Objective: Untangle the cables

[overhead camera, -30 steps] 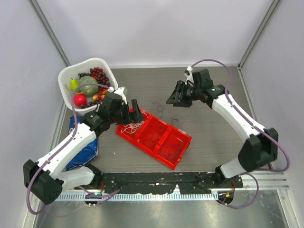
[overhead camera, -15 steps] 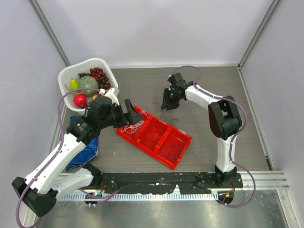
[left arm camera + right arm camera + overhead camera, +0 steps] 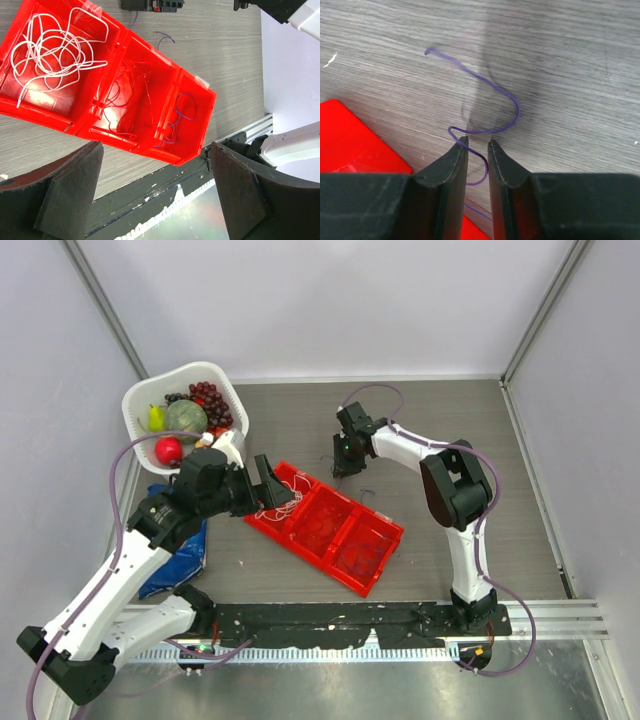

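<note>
A red tray with three compartments lies mid-table. In the left wrist view a white wire bunch fills one end compartment, thin red wire the middle, purple wire the other end. My left gripper hovers open and empty over the tray's left end. My right gripper is down on the table behind the tray. Its jaws stand a narrow gap apart, with a loose purple wire lying on the wood and curving between the fingertips.
A white basket of fruit stands at the back left. A blue bag lies at the left by my left arm. A small dark wire piece lies on the table right of my right gripper. The tray's corner sits close beside my right fingers.
My right gripper swung left and down from mid-air to the table behind the tray, and its jaws narrowed around the purple wire. My left gripper drew back slightly to the left.
</note>
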Action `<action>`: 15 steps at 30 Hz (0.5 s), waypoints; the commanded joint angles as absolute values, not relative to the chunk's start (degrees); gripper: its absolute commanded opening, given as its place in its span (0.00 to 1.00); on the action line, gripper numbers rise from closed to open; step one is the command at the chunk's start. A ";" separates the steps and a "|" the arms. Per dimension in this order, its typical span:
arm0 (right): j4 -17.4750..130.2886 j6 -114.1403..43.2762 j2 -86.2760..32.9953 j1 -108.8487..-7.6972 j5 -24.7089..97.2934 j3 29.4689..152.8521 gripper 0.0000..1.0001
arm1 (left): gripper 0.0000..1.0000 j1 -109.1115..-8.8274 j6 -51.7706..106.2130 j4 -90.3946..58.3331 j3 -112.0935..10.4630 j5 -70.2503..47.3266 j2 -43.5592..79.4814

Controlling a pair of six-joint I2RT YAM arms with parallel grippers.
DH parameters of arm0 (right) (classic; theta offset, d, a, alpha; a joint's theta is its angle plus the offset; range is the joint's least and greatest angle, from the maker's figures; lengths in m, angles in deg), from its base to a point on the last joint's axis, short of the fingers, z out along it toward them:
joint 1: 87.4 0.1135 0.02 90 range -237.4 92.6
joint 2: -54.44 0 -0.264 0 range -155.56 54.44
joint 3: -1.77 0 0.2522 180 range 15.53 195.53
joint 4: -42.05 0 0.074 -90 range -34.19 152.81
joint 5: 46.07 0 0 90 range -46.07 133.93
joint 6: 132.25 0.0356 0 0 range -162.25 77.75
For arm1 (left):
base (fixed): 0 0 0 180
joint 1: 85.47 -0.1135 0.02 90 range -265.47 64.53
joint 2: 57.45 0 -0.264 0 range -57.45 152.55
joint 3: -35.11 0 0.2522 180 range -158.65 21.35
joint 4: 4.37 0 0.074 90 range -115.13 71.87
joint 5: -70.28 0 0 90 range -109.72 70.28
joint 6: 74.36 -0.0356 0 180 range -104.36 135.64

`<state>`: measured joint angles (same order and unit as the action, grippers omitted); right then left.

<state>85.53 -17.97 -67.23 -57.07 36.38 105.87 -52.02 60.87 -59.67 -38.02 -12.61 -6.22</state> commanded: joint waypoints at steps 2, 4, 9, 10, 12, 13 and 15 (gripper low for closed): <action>83.06 -19.74 -66.85 -56.46 40.24 107.72 0.27 | 0.91 -52.16 59.68 -61.11 -41.22 -11.64 -5.42; 83.23 -20.36 -67.11 -56.37 41.21 107.99 0.30 | 0.91 -52.16 59.33 -61.55 -41.75 -11.55 -4.89; 82.97 -21.41 -68.34 -56.29 41.30 109.04 0.28 | 0.91 -52.16 58.27 -62.87 -43.42 -11.46 -4.18; 82.97 -21.59 -68.43 -56.29 41.12 109.48 0.21 | 0.91 -52.25 58.09 -63.22 -43.68 -11.46 -3.92; 83.93 -22.12 -68.08 -56.20 42.08 110.62 0.10 | 0.91 -52.16 57.31 -63.92 -44.65 -11.46 -3.40; 84.72 -22.12 -67.12 -56.20 42.52 110.97 0.07 | 0.91 -52.16 57.04 -64.19 -45.09 -11.37 -3.13; 86.82 -23.17 -65.19 -56.29 43.75 112.11 0.01 | 0.91 -52.16 56.16 -64.63 -46.05 -11.64 -2.34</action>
<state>85.02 -21.19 -68.58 -56.64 40.53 107.95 -52.02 58.73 -63.50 -42.39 -12.35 -3.38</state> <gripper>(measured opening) 0.064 0.912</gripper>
